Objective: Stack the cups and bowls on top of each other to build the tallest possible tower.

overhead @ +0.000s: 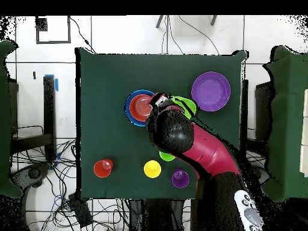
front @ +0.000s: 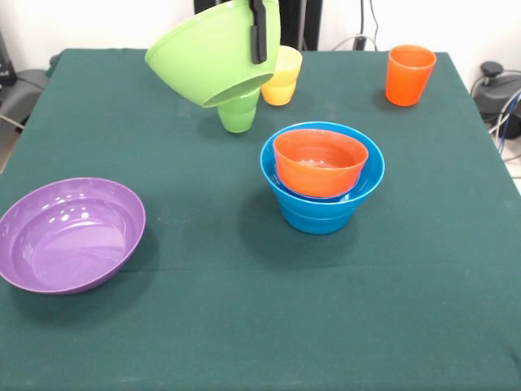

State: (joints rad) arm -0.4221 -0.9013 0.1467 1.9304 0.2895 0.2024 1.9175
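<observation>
Bowls and cups are spread over the dark green table cloth, and the tower is only just begun. The robot's black claw is pinched on the rim of the big lime green plastic bowl and holds it up in the air, tipped so its open side faces up and away. I think it hangs tipped because the claw grips only one edge, so the rest of the bowl sags. Near the middle of the table sits the start of the tower: a small shiny orange bowl resting inside a bright blue bowl, which seems to have one more blue bowl nested in it, though I cannot tell for sure. The lifted bowl is above and to the side of this pile, not over it yet. My guess is that it is going there next, and it may need to turn flat to sit well. The big purple plastic bowl waits alone near a table corner, well apart. The small green cup stands upright, just under the lifted bowl, with the yellow cup beside it. The orange cup stands far off. A purple cup shows only from above.
</observation>
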